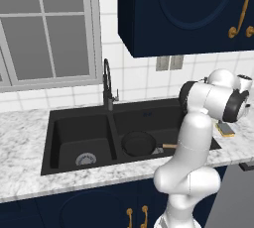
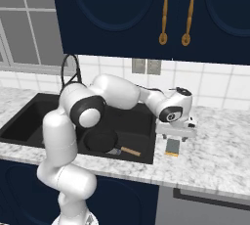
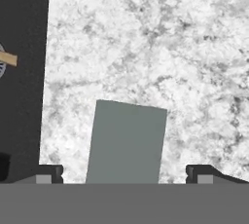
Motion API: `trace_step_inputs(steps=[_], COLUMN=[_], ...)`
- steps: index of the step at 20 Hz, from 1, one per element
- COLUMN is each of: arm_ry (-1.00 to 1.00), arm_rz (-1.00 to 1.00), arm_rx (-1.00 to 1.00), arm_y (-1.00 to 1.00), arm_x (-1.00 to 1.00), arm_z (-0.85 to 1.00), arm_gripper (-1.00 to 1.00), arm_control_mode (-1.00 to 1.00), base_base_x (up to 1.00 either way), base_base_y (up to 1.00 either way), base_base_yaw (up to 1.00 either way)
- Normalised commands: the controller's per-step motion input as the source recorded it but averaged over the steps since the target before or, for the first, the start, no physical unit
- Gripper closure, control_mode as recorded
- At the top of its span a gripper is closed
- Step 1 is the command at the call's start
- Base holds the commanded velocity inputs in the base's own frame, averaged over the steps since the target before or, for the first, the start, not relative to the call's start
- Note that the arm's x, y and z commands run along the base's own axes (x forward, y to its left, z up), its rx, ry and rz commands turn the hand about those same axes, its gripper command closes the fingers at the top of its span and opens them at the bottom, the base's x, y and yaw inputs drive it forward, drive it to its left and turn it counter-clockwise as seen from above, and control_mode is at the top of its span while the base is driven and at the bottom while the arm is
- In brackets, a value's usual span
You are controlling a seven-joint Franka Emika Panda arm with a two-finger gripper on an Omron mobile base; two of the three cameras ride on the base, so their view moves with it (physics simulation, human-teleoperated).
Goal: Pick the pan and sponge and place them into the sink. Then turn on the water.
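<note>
Above the sponge [image 3: 126, 142], wide-open gripper [image 3: 124, 173].

Readable text: none anywhere.
Cupboard doors [image 2: 122, 13]: plain dark blue, gold handles, no lettering.
Wall plates [image 1: 169, 63]: blank grey, no marks.
Sink [image 1: 64, 133]: matte black, no brand legible.
Sponge [image 3: 126, 142]: plain grey-green top, no print.
Counter [image 3: 146, 38]: marbled grey-white pattern only, no signs.
Pan [image 1: 140, 143]: black, unmarked; wooden handle bare.
Robot arm [image 2: 117, 94]: white shells and dark joints, no logo or number legible.
</note>
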Motion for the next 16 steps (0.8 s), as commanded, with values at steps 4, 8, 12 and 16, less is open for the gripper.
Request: trace_step_inputs(steps=[4,8,12,16], arm_ry=[0.00,-0.01,-0.02,-0.07], arm_rz=[-0.19,-0.10,-0.02,0.00], arm_rx=[0.00,0.00,0.00,0.00], arm_y=[0.00,0.00,0.00,0.00], arm_x=[0.00,0.00,0.00,0.00], arm_z=[-0.26,-0.28,-0.33,-0.27], arm_gripper=[-1.00,-1.00,-1.00,-1.00], arm_control_mode=[-1.00,-1.00,-1.00,-1.00], base_base_x=[0.00,0.00,0.00,0.00], base_base_y=[0.00,0.00,0.00,0.00], base_base_yaw=[0.00,0.00,0.00,0.00])
